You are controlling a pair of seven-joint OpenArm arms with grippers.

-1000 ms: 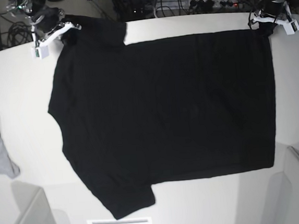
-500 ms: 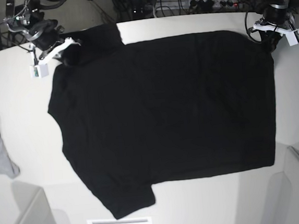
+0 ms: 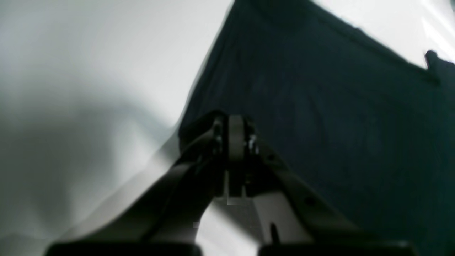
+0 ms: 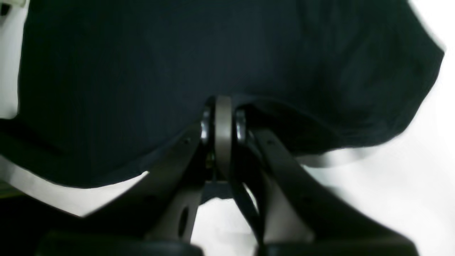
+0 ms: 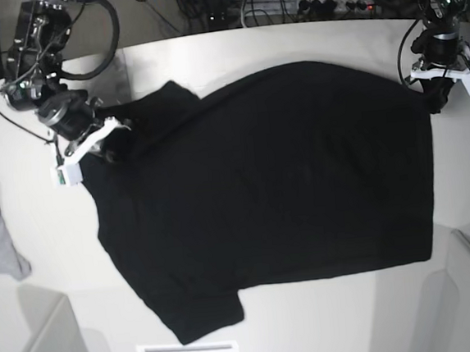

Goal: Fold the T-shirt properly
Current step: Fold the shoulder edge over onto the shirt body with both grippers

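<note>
While both far corners are pinched, the T-shirt point(image 5: 268, 181) is seen spread plain side up across the middle of the table point(image 5: 232, 48), its long axis running across the base view from the sleeves on that view's left to the straight hem on its right. The right end effector point(image 5: 104, 136) is closed on the cloth at the far shoulder, beside the far sleeve; in the right wrist view its jaws are pressed together with a fold of black fabric point(image 4: 249, 71) bunched between them. The left end effector point(image 5: 435, 92) is closed on the far hem corner, and the left wrist view shows the corner point(image 3: 199, 124) gripped at the tips, the cloth stretching away from it.

From each end effector the bulk of the garment lies toward the near table edge. The held far edge is not straight: the shoulder corner is seen drawn further toward the near edge than the hem corner, so the edge slants. It is judged that a lengthwise fold, far edge onto near edge, is in hand, and that both corners must be carried evenly.
</note>
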